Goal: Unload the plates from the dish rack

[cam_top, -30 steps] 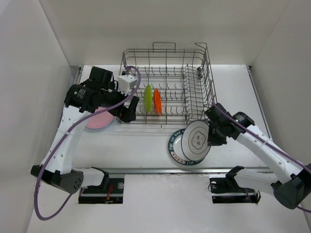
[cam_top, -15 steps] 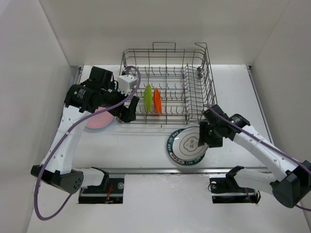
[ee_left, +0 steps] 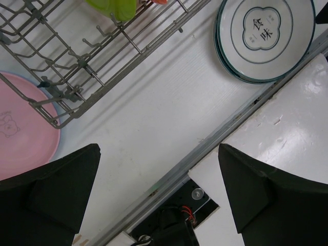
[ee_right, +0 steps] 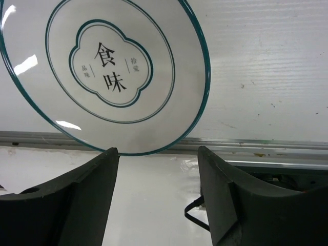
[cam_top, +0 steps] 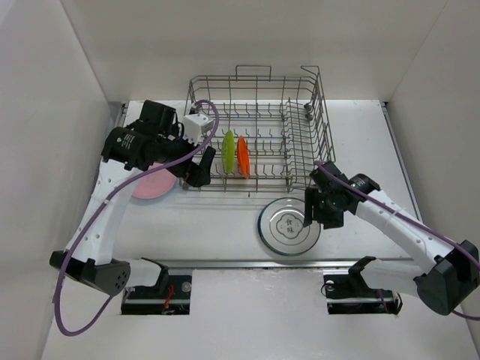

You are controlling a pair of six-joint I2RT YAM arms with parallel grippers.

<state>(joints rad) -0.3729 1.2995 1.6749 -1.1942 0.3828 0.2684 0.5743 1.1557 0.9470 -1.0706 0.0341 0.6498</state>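
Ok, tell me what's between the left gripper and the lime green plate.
The dish rack's front wire wall and tines: the open left gripper sits outside it, the lime green plate upright inside. From above, nothing visible blocks the plate.

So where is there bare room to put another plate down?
Bare table between the pink plate and the white plate stack, in front of the dish rack; also right of the rack. Crowded where the right fingers hover at the stack.
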